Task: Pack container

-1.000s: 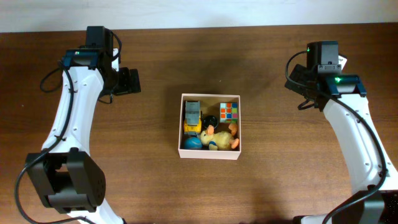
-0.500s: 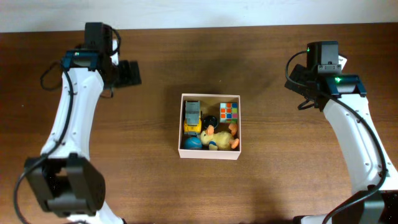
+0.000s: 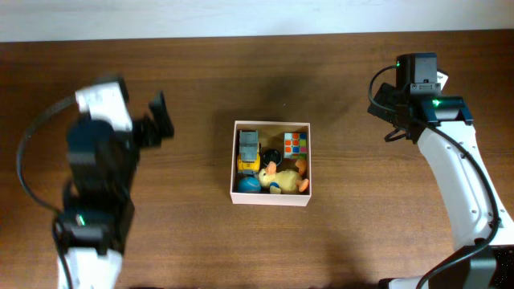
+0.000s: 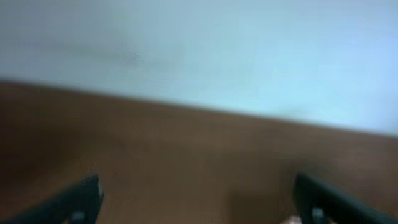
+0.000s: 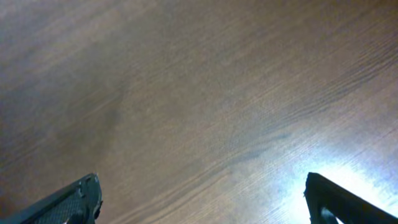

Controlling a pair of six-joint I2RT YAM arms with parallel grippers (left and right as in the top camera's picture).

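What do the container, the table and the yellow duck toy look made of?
Container: probably cardboard, matte white walls, tan inside.
Table: wood or wood-look laminate, brown grain lines, slight glare.
Yellow duck: possibly plush or rubber; too small to tell.

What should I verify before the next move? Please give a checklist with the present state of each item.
1. Toys inside container: ok; duck, cube, truck and blue ball lie within its walls.
2. No toy outside on table: ok, overhead shows none.
3. Left jaws empty: ok, wide apart, nothing between.
4. Right jaws empty: ok, wide apart over bare wood.
5. Left arm pose: not settled, raised high over the table, tilted and still moving.
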